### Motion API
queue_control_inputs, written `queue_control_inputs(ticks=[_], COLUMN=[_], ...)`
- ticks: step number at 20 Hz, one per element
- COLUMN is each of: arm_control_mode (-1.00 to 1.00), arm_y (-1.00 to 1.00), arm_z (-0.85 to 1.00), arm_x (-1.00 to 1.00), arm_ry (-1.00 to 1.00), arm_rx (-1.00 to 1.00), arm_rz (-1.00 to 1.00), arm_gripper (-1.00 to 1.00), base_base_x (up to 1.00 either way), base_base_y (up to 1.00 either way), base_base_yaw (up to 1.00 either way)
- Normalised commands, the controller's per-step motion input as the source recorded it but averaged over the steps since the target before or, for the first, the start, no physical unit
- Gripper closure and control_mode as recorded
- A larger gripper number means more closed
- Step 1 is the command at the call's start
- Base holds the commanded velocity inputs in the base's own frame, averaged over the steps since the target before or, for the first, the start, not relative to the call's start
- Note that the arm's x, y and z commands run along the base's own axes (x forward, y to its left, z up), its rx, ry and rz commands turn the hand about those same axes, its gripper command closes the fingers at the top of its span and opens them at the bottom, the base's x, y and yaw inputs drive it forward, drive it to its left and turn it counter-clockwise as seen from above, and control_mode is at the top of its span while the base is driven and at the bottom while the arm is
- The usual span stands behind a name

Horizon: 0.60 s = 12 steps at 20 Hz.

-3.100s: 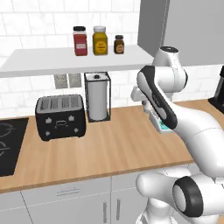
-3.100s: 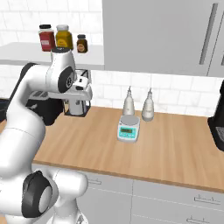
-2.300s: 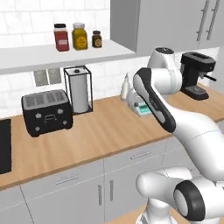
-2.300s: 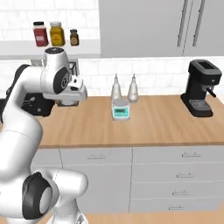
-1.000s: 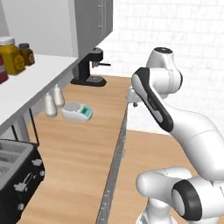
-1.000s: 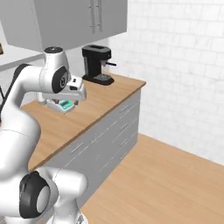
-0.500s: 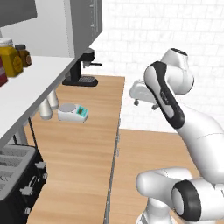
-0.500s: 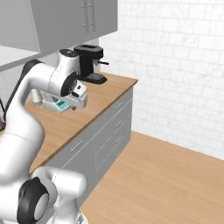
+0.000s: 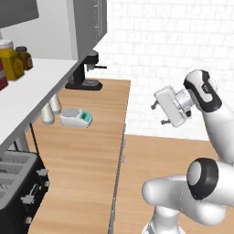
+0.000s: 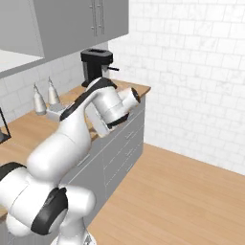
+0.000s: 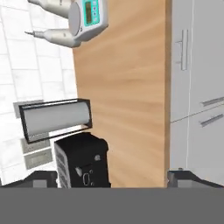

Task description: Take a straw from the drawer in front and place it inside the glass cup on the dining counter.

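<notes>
Two dark fingertips [image 11: 43,177] sit far apart at the bottom of the hand view, so the gripper [image 11: 116,178] is wide open w/ nothing in it. From the left it hangs out past the front edge of the wood-topped wall counter [image 9: 91,155], over the wood floor [image 10: 182,191], w/ the tiled wall [image 10: 191,72] behind it. The white arm [image 10: 72,124] bends up and across in front of the counter edge. On the counter, near the tiles, there's a small white kitchen scale [image 9: 76,118] w/ a teal face. Just beside it stand two pale pointed bottles [image 10: 43,98]. At the far end of the top is a black coffee machine [image 10: 95,64], under the grey upper cabinet [image 10: 81,24]. Nearer me a black toaster [image 9: 18,192] sits at the counter's near end, and the hand view puts a paper towel roll [image 11: 52,118] in a black frame just beside it, against the wall. A white shelf [image 9: 36,91] above carries a few jars [image 9: 11,64] (yellow, dark and red ones, labels too small to read). Below the top run grey drawer fronts [image 11: 197,65] w/ slim bar handles, all shut flush. Which of them is the task's drawer I can't tell.
</notes>
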Motion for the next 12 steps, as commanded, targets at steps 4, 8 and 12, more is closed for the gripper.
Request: queue_control_inputs(ticks=[4, 8, 12], arm_control_mode=[-1.00, -1.00, -1.00], arm_y=[-0.21, -0.01, 0.01], arm_z=[-0.71, -0.70, -0.60], arm_x=[0.53, 0.55, 0.44], arm_ry=[0.18, 0.19, 0.18], arm_rx=[0.59, 0.53, 0.46], arm_rz=[0.00, 0.00, 0.00], arm_gripper=[-1.00, -1.00, -1.00], base_base_x=[0.00, 0.00, 0.00], base_base_y=[0.00, 0.00, 0.00], base_base_yaw=[0.00, 0.00, 0.00])
